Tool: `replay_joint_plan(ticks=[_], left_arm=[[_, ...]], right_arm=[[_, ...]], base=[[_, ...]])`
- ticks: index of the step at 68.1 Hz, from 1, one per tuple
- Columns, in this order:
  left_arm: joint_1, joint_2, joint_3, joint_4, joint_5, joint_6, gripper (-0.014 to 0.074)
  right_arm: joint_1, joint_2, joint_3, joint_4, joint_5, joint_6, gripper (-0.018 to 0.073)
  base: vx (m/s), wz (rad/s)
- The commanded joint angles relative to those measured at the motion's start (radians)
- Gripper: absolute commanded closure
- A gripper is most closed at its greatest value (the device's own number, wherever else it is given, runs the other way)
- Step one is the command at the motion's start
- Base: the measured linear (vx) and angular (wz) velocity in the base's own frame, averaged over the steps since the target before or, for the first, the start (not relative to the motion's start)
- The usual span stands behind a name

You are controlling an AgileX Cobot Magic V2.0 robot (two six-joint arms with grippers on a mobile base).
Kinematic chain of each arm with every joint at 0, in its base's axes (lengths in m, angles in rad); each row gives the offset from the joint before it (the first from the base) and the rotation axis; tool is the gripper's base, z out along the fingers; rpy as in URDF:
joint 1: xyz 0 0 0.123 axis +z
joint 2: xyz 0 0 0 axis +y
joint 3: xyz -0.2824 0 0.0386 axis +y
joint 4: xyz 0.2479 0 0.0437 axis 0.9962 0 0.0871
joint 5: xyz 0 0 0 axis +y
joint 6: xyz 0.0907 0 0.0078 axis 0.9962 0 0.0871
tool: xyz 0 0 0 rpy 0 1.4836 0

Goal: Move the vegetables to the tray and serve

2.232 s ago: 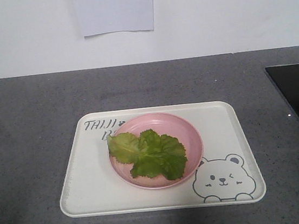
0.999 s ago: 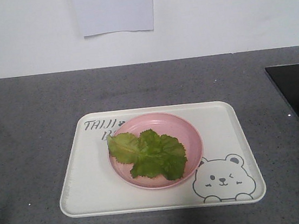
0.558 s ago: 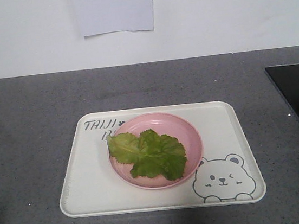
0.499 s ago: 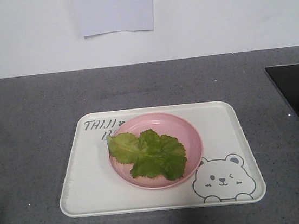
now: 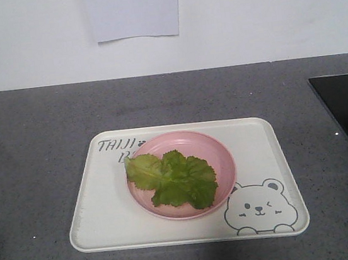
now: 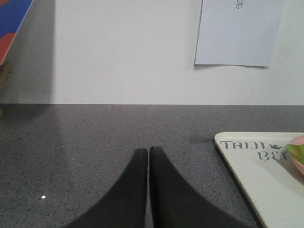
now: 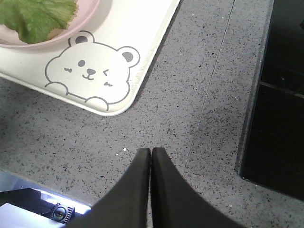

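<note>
The lettuce (image 5: 173,178) lies in a pink plate (image 5: 221,156) that sits on the tray (image 5: 101,208), near the middle of the grey surface (image 5: 31,154). Bare surface borders the tray on every side. The left gripper (image 6: 148,154) hovers with fingers pressed together, left of the tray's lettered corner. The right gripper (image 7: 150,153), likewise closed and empty, hangs off the bear corner, a black panel (image 7: 280,95) to its right.

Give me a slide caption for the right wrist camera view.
Right gripper shut above grey counter, near the tray corner with bear drawing; lettuce on pink plate.
</note>
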Motion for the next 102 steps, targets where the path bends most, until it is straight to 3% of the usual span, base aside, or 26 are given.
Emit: replay_joint_plan(ticks=[1, 51, 64, 75, 85, 102], left_arm=[[0.001, -0.015, 0.027, -0.001, -0.074, -0.011, 0.0602], [0.001, -0.015, 0.027, -0.001, -0.074, -0.011, 0.0602], [0.001, -0.015, 0.027, -0.001, -0.074, -0.011, 0.0602], [0.001, -0.015, 0.027, -0.001, -0.074, -0.011, 0.0602], [0.001, -0.015, 0.027, -0.001, -0.074, -0.011, 0.0602], [0.001, -0.015, 0.027, -0.001, -0.074, -0.011, 0.0602]], right_arm=[[0.002, 0.004, -0.024, -0.002, -0.049, -0.006, 0.0569], [0.002, -0.041, -0.024, -0.009, -0.086, -0.007, 0.0568], [-0.014, -0.127, 0.051, -0.008, -0.351, -0.006, 0.0568], [-0.134, -0.248, 0.276, 0.039, -0.655, -0.006, 0.0568], [-0.217, -0.383, 0.465, 0.061, -0.837, -0.006, 0.0568], [-0.231, -0.525, 0.74, 0.066, -1.119, -0.006, 0.0568]], base=[[0.0, 0.0], [0.0, 0.0], [0.0, 0.0], [0.0, 0.0], [0.0, 0.0], [0.0, 0.0]])
